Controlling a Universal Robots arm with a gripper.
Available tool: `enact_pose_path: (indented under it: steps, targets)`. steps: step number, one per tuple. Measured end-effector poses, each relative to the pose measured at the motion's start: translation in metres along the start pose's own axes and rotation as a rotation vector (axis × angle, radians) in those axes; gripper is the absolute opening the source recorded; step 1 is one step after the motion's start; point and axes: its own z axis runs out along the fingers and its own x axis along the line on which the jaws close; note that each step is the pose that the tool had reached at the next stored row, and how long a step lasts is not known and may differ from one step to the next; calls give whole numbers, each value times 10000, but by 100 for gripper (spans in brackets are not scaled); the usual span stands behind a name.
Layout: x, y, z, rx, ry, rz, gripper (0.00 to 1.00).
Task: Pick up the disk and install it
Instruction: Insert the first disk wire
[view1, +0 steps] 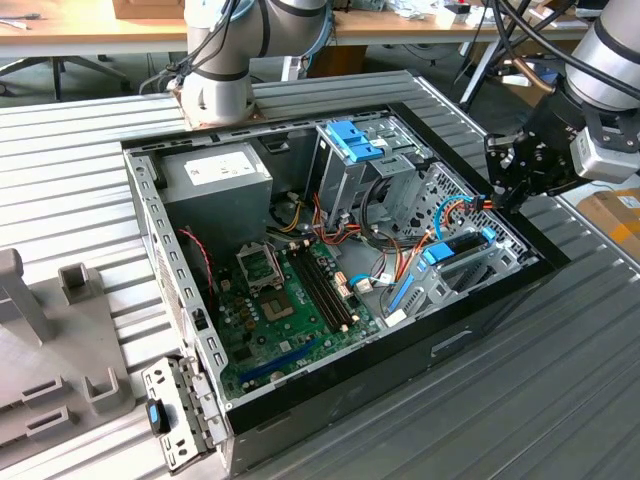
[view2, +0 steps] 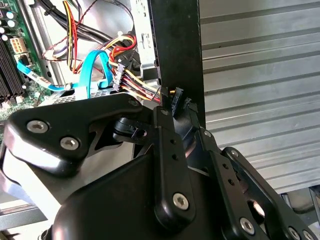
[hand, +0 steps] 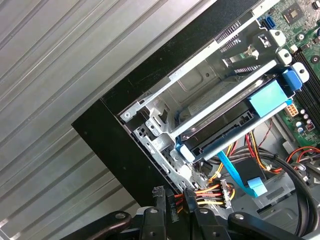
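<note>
The disk (view1: 458, 247) is a flat black drive with bright blue rails, lying in the metal bay at the corner of the open computer case toward the exterior view's right. The first wrist view shows the disk (hand: 220, 131) under a metal bar, with a blue end tab (hand: 270, 97) on it. My gripper (view1: 495, 195) hovers right over the case's black rim, beside that bay and apart from the disk. In both wrist views the gripper (hand: 174, 192) (view2: 181, 100) has its fingertips a little apart, open, with nothing held between them, close to a bundle of coloured power wires (hand: 210, 191).
The case (view1: 330, 395) holds a motherboard (view1: 290, 300), a grey power supply (view1: 215, 180) and a tall drive cage with a blue latch (view1: 352, 140). Light-blue cables (view2: 92, 70) run near the bay. Grey fixtures (view1: 60, 330) stand at the exterior view's left on the ribbed table.
</note>
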Motion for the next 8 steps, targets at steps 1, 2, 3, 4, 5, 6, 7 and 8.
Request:
enact_pose_path:
  steps: [1, 2, 3, 4, 5, 6, 7, 8]
  targets:
    - [2, 1, -4, -1, 1, 0, 28]
    - [5, 4, -6, 1, -1, 0, 28]
    - [8, 7, -11, 1, -1, 0, 28]
    - [11, 10, -16, -1, 0, 0, 28]
    - [26, 29, -19, 0, 0, 0, 28]
    - [45, 55, -18, 0, 0, -1, 28]
    - [48, 61, -11, 2, -2, -3, 28]
    - [48, 63, -7, 1, -2, -6, 28]
